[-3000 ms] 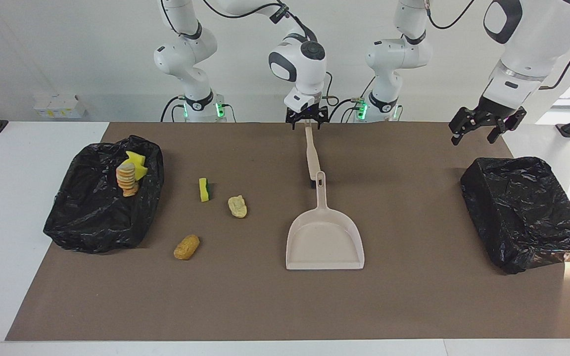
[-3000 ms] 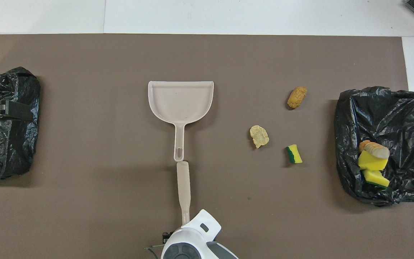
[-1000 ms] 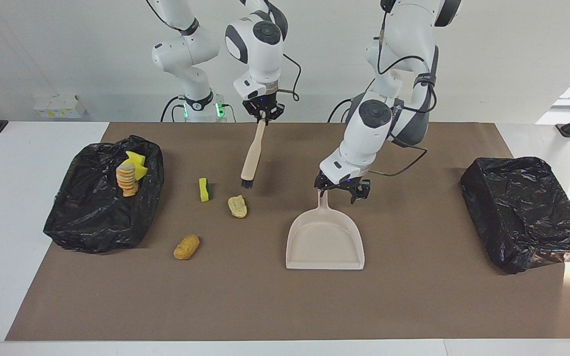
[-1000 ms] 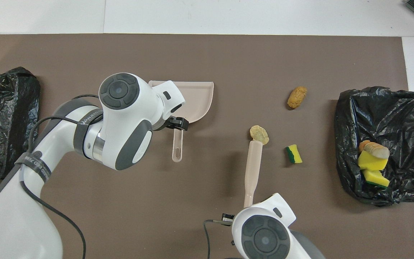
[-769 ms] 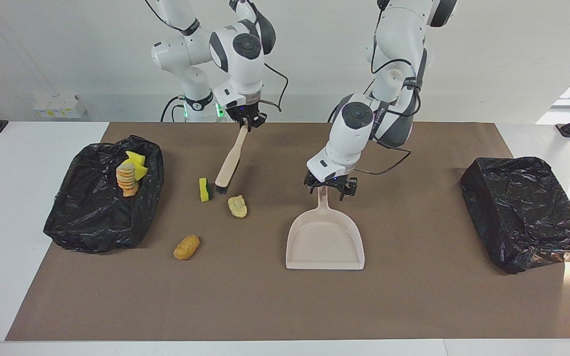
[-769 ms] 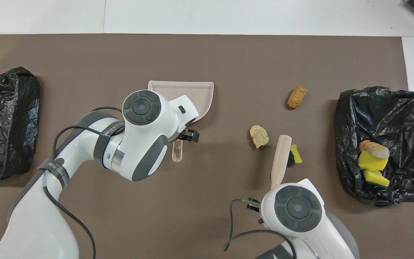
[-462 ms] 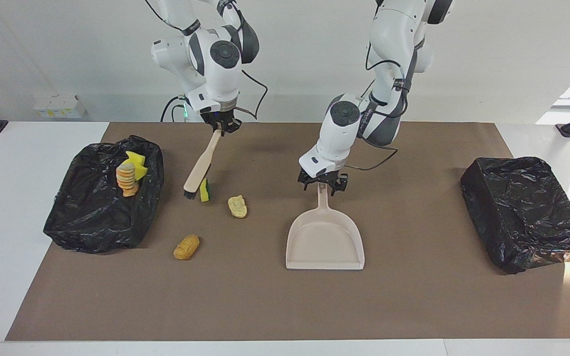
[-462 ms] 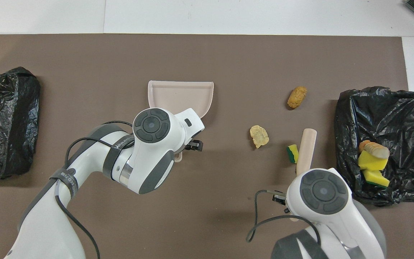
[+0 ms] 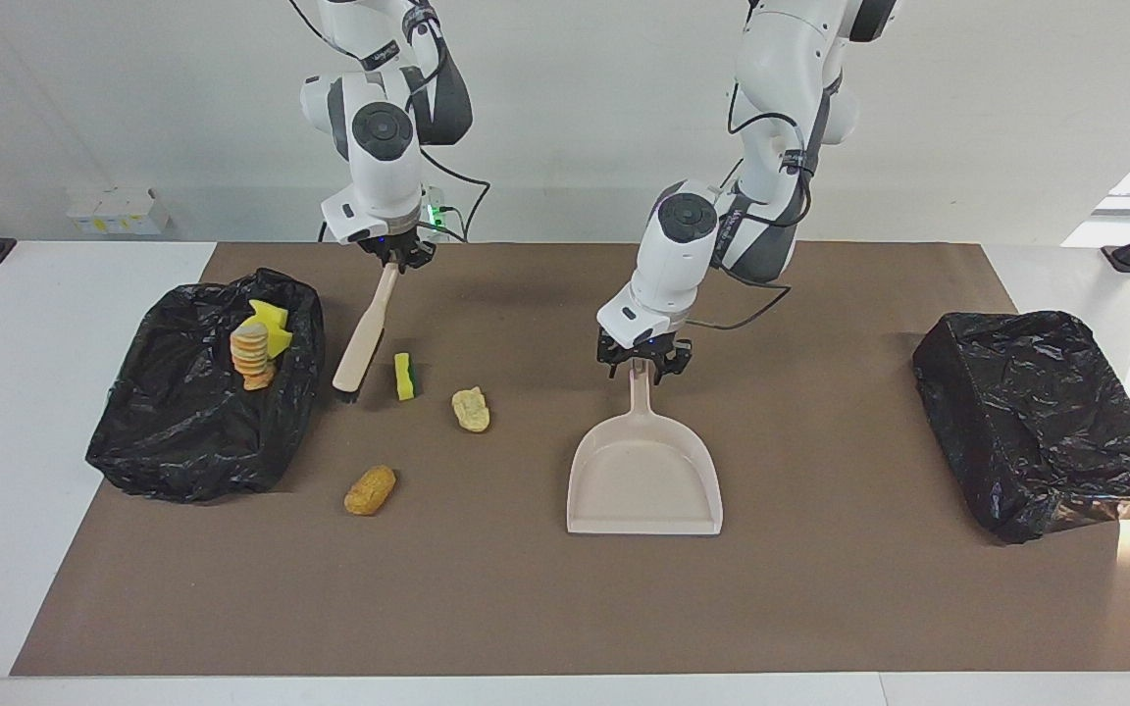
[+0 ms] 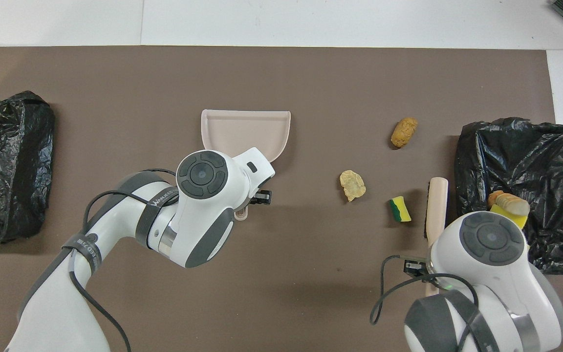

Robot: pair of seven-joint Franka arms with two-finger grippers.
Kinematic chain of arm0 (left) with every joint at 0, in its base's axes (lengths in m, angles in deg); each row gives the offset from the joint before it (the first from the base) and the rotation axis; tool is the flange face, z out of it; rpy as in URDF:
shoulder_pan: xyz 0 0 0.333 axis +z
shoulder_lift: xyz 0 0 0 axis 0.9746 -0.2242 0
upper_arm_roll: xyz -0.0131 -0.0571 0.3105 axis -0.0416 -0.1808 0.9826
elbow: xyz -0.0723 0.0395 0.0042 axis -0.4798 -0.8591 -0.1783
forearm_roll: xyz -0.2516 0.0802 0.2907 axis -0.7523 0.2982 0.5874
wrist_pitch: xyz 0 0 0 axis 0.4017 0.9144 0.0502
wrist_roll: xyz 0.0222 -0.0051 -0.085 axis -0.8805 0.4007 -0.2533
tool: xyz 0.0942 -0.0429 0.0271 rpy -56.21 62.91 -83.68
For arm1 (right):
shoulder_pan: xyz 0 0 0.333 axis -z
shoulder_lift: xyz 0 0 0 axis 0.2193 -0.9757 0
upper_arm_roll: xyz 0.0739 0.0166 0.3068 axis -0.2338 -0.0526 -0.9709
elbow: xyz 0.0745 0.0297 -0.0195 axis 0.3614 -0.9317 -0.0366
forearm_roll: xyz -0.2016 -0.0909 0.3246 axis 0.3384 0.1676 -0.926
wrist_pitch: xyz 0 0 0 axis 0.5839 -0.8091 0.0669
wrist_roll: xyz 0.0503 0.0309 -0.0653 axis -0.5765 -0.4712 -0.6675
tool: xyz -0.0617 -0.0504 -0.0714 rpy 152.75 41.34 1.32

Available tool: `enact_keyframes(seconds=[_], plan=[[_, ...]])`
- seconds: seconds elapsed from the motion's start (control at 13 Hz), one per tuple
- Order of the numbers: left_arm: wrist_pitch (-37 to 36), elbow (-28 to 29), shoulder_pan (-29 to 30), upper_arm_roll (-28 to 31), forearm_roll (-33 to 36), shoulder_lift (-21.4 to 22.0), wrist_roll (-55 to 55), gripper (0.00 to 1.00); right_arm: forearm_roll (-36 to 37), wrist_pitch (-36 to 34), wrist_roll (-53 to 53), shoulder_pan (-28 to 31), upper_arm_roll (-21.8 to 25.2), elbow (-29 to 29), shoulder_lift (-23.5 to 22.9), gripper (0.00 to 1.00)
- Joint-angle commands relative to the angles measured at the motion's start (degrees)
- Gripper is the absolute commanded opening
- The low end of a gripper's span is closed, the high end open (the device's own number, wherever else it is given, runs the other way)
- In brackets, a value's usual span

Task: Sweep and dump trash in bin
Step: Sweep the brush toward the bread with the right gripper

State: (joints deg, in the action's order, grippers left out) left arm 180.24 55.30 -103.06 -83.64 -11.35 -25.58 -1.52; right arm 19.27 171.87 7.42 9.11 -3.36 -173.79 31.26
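Dustpan (image 9: 643, 476) mid-surface. Three trash scraps (image 9: 406, 377) lie toward the right arm's end, beside a bin (image 9: 202, 431) holding more; second bin (image 9: 1041, 422) at left arm's end.

the right gripper (image 9: 391, 257) is clamped on the handle end of the brush (image 9: 365, 333), which slants down so its black bristles sit just beside the bin (image 9: 202, 392) at the right arm's end of the table. the green-backed sponge (image 9: 405, 377) stands on edge beside the bristles, apart from them. a pale crumbly lump (image 9: 471, 409) lies near it, and an orange lump (image 9: 370, 489) lies farther from the robots. inside that bin sit a yellow sponge piece (image 9: 272, 322) and a tan ridged lump (image 9: 251, 355). the left gripper (image 9: 642, 365) straddles the handle of the dustpan (image 9: 645, 473) (whether it grips cannot be told). a second bin (image 9: 1041, 422) sits at the left arm's end.
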Motion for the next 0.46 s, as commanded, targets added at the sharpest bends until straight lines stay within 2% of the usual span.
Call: enact_keyframes(seconds=[0.0,0.08,0.38], plan=[[0.5,1.6,-1.8,0.9,0.7,1.7,4.0,0.24,-1.2,2.4,-1.7,-0.3,-0.8,-1.9,1.6,0.00],[0.2,1.6,-1.8,0.9,0.8,1.7,3.8,0.00,-2.0,4.2,-2.0,-1.2,-0.8,-2.0,0.9,0.00],[-0.7,0.1,0.0,1.4,0.9,2.2,2.9,0.00,-6.4,9.0,-2.7,-3.6,-0.9,-0.7,-1.3,0.00]])
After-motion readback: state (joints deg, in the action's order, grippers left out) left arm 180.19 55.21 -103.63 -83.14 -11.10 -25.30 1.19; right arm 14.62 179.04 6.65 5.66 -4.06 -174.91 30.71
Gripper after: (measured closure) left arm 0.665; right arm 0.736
